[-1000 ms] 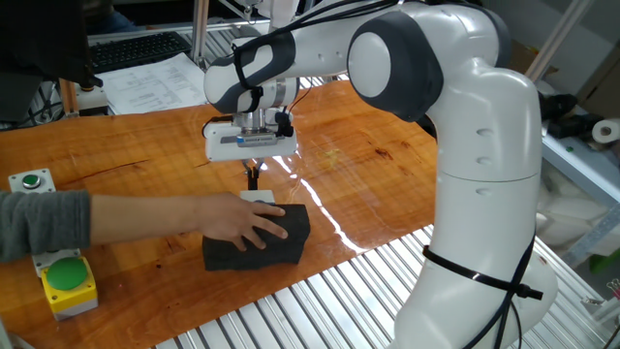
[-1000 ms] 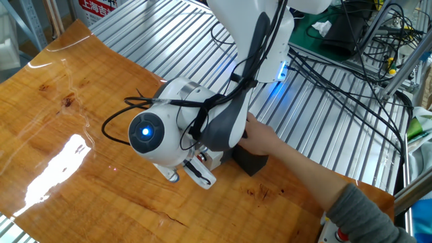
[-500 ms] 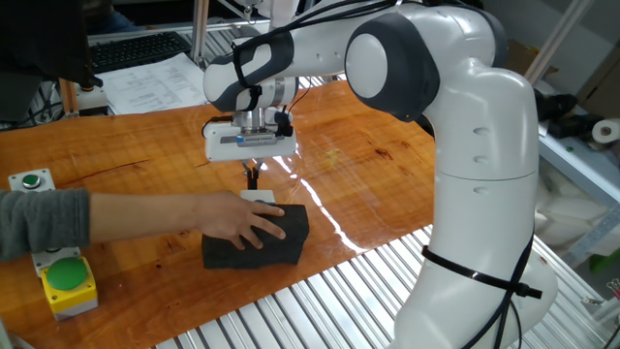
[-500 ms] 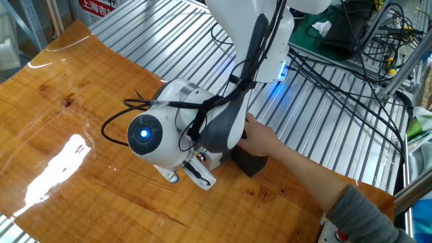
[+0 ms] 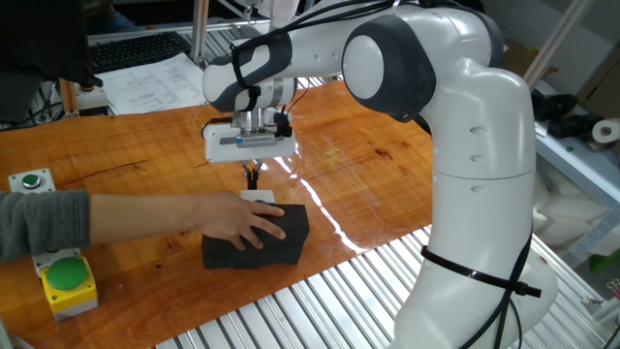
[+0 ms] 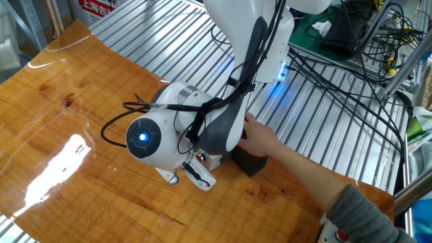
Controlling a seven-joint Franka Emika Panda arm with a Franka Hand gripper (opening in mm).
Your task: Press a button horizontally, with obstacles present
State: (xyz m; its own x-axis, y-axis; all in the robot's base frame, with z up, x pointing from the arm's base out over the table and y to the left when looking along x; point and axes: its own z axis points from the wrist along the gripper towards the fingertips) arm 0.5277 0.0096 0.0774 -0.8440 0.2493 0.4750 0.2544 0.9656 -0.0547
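The button [image 5: 258, 196] is on a small pale grey-white box on the wooden table, right behind the black rectangular block [image 5: 262, 246]. A person's hand [image 5: 235, 220] lies on top of the block and holds it. My gripper [image 5: 254, 178] points down at a slant just above and behind the button, its dark fingertips together and empty. In the other fixed view my wrist [image 6: 169, 138] hides the fingers, but the button and part of its box show. A corner of the block [image 6: 252, 163] and the person's hand [image 6: 260, 139] show there.
A green round button on a yellow box [image 5: 66, 280] and another on a grey box [image 5: 31, 181] stand at the table's left end. The person's sleeved forearm [image 5: 44, 224] crosses the left side. Papers [image 5: 145, 82] lie at the back. Metal slats [image 5: 320, 301] border the table's front edge.
My arm has shifted very slightly; in the other fixed view the wrist has drifted a little to the left. The hand and the block have not moved.
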